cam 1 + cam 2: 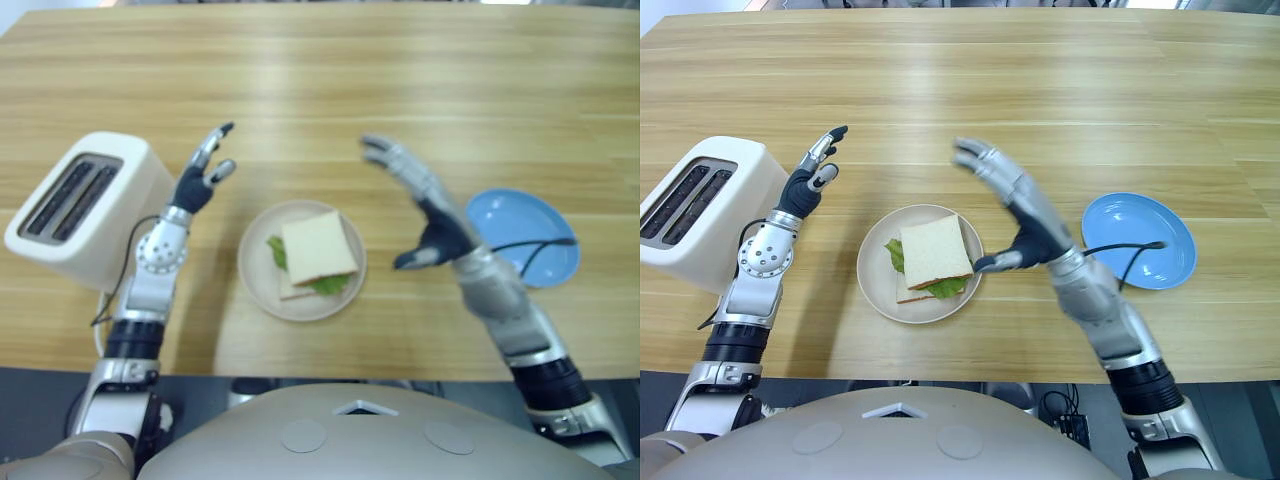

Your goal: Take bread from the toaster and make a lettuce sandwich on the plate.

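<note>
Both hands empty, fingers spread. Left robot hand (200, 178) is up between the toaster (85, 205) and the plate (255, 285). Right robot hand (425, 215) is up between the plate and the blue dish (530, 240). Sandwich (318, 247) sits on the plate mid-counter (400, 80), lettuce (276, 250) sticking out on its left.

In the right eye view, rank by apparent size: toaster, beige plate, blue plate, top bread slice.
1. toaster, though cut by the edge.
2. beige plate and blue plate: near alike, not ranked.
3. top bread slice.
</note>
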